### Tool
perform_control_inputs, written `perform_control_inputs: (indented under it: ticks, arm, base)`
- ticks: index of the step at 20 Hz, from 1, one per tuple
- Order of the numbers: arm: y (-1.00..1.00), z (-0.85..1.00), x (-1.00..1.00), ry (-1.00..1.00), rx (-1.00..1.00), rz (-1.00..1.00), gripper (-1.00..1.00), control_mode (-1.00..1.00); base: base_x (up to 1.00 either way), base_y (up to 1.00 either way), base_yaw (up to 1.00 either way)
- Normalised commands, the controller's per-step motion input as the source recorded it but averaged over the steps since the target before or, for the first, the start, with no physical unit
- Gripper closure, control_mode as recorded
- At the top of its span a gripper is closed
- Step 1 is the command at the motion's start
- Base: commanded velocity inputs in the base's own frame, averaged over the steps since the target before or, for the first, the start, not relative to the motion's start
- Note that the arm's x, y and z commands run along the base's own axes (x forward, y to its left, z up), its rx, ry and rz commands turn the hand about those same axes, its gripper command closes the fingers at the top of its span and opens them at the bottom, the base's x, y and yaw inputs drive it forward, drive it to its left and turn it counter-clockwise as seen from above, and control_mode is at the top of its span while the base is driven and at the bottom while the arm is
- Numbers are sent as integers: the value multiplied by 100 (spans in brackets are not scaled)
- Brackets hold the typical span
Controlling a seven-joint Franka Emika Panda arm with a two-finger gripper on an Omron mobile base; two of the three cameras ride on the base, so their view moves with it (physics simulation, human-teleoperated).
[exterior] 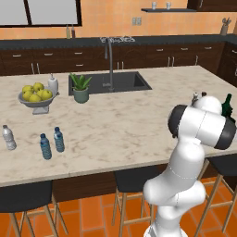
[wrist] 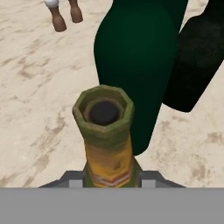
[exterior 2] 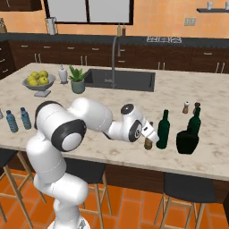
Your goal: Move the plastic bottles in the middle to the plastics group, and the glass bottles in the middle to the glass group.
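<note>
My gripper (exterior 2: 149, 135) is shut on the neck of the brown amber glass bottle (exterior 2: 147, 143), low over the counter's front right. In the hand view the bottle's open mouth (wrist: 105, 112) rises between my fingertips (wrist: 148, 176). Right behind it stands the tall slim dark green wine bottle (exterior 2: 163, 129) (wrist: 131, 65). Just right of that is the glass group: a wide squat dark green bottle (exterior 2: 187, 142) (wrist: 197, 57) and a tall-necked one (exterior 2: 194, 120). At the counter's left, two blue plastic bottles (exterior: 45, 146) (exterior: 59, 139) stand side by side near a clear white-capped one (exterior: 8, 137).
Salt and pepper shakers (exterior 2: 186, 107) (wrist: 57, 17) stand behind the green bottles. A bowl of lemons (exterior: 37, 97), a white dispenser (exterior: 53, 84), a potted plant (exterior: 81, 88) and the sink (exterior: 125, 81) lie further back. Stools stand under the counter's front edge (exterior 2: 134, 161).
</note>
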Motion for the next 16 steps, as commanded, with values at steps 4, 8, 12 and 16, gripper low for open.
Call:
perform_control_inputs:
  ticks: [4,8,12,16]
  arm:
    - [0,-7,0,0,0,-1,100,-100]
    - [0,-9,0,0,0,0,100,-100]
    - [0,0,0,0,0,0,-100,-100]
    - [0,0,0,0,0,0,-100,-100]
  base:
    - [0,0,0]
    - [0,0,0]
    - [0,0,0]
    - [0,0,0]
